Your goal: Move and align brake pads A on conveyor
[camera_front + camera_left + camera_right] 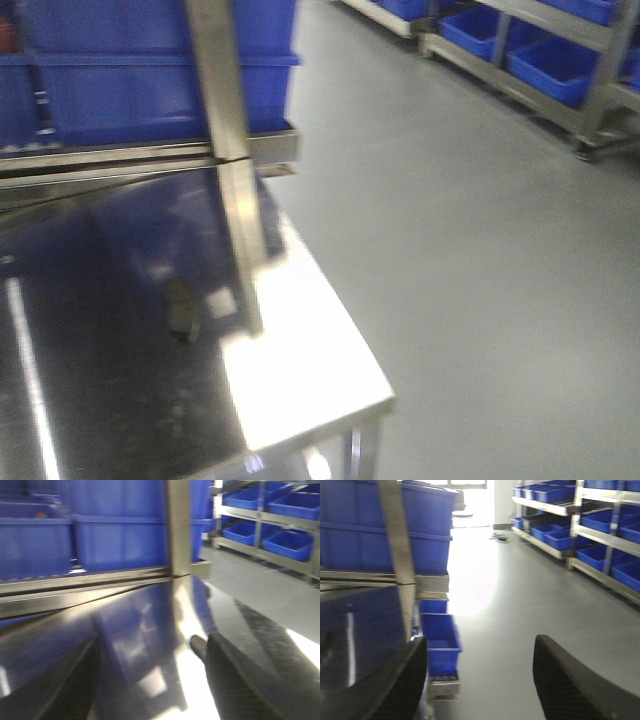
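Blue crates [130, 70]: stacked at the far left behind the table, on a steel ledge
Steel table [100, 400]: shiny, mirror-like top that reflects the crates, with a bright glare patch toward its right corner
Brake pad [183, 310]: one small dark oblong piece lies flat on the Steel table, just left of the post's reflection; too blurred to read its face
Steel post [222, 90]: stands upright at the table's back edge, in front of the crates
Left gripper [152, 642]: jaws spread wide with nothing between them, over the reflective table top and facing the crates
Dark stub [196, 646]: small rounded shape just beside the inner side of the right-hand finger; too blurred to name
Right gripper [481, 640]: jaws spread wide and empty, at the table's right side with grey floor showing between the fingers
Low blue bin [440, 640]: sits down beside the table, below the top
Grey floor [480, 250]: plain and smooth, right of the table
Shelf racks [560, 60]: steel shelving with blue bins along the far right
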### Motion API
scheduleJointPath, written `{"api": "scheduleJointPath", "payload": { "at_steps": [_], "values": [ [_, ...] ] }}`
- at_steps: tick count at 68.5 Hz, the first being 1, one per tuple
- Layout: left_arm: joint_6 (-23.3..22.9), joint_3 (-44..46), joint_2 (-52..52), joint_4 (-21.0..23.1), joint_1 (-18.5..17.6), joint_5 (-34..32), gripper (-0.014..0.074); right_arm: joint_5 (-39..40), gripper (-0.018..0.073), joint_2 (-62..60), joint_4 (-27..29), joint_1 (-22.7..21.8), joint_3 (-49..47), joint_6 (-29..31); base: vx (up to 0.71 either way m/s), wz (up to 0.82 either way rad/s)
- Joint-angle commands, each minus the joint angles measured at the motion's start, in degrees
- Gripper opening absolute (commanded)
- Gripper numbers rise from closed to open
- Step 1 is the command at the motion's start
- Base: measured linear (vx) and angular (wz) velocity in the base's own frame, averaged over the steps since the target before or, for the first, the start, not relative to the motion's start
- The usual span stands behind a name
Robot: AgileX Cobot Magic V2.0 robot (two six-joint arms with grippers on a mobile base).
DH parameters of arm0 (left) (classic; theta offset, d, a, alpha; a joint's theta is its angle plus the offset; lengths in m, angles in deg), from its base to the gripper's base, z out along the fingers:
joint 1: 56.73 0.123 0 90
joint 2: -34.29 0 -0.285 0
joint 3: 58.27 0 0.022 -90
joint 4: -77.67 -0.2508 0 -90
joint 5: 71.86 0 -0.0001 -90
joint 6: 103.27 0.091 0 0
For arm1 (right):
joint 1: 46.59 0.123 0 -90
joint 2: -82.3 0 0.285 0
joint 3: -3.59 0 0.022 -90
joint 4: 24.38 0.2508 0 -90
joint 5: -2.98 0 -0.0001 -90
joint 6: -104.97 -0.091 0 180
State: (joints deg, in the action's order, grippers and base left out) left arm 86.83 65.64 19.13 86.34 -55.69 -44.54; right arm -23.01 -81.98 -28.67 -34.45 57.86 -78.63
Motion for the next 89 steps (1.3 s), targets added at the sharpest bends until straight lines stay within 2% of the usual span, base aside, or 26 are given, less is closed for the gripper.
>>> {"api": "scheduleJointPath", "payload": {
  "at_steps": [1,38,89],
  "values": [
    [-0.1,1.5,-0.8,0.5,0.0,-4.0,0.0451,4.2,0.0442,0.6,-0.6,-0.1,-1.3,0.5,0.17,0.79],
    [-0.1,1.5,-0.8,0.5,0.0,-3.9,0.0451,4.2,0.0442,0.6,-0.6,-0.1,-1.3,0.5,0.13,0.68],
    [-0.1,1.5,-0.8,0.5,0.0,-3.9,0.0451,4.2,0.0442,0.6,-0.6,-0.1,-1.3,0.5,0.02,0.04]
  ]
}}
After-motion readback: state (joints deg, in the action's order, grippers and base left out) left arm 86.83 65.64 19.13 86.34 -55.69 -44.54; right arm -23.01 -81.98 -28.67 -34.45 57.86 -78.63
